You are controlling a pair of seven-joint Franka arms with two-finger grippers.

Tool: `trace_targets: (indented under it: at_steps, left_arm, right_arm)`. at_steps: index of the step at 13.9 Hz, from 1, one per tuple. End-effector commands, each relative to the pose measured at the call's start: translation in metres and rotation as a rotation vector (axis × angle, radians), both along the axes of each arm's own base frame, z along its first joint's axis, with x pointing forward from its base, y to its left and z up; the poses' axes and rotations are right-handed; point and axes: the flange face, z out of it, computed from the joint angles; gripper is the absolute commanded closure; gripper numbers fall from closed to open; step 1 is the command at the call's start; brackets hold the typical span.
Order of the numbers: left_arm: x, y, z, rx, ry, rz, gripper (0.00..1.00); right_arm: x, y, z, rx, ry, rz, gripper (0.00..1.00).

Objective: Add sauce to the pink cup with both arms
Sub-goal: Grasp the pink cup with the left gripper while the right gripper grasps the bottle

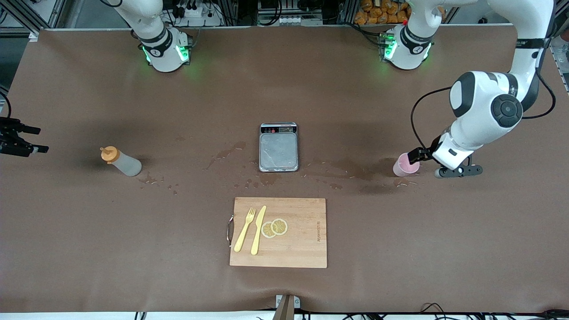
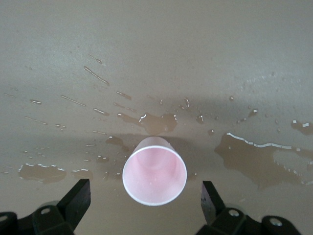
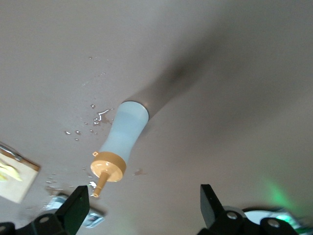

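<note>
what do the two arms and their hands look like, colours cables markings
Both arms are glossy white, rounded jointed segments with black bands at the joints. Green lights glow on each base collar, which carries a small round marking. The left arm has a black round joint cap and loose black cables looping along it. The left hand and right hand have black, blocky two-finger tips.

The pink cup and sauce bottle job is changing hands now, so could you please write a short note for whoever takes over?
Left end effector: open, straddling the pink cup, not closed on it. Cup stands upright on the wet table toward the left arm's end.
Right end effector: open, holding nothing, at the right arm's end of the table.
Sauce bottle: upright on the table, untouched.
Done: nothing gripped or poured.
Left: grip cup, pick up bottle, squeeze sauce in.
</note>
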Motion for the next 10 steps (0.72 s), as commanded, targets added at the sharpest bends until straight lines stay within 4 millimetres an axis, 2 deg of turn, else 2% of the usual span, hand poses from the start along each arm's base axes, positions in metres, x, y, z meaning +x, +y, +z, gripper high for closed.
trace_targets:
  at_steps: [1,4,6,8,9,10]
  left_arm:
    - [0.003,0.002,-0.020,-0.015,0.009,0.064,0.00]
    - [-0.001,0.015,-0.040,-0.010,0.048,0.089,0.00]
    - [-0.003,0.020,-0.054,-0.007,0.074,0.097,0.00]
    - [-0.008,0.021,-0.067,-0.002,0.101,0.095,0.00]
    - [-0.010,0.022,-0.071,0.001,0.108,0.093,0.00]
    - [-0.012,0.022,-0.075,0.003,0.117,0.090,0.00]
  right_arm:
    - [0.004,-0.015,-0.018,0.079,0.100,-0.177,0.00]
    - [0.008,-0.012,-0.044,0.100,0.193,-0.218,0.00]
    - [0.006,-0.011,-0.081,0.179,0.243,-0.237,0.00]
    - [-0.009,-0.023,-0.129,0.403,0.314,-0.368,0.00]
    - [-0.014,-0.028,-0.146,0.443,0.340,-0.408,0.00]
    - [-0.012,-0.024,-0.153,0.448,0.353,-0.409,0.00]
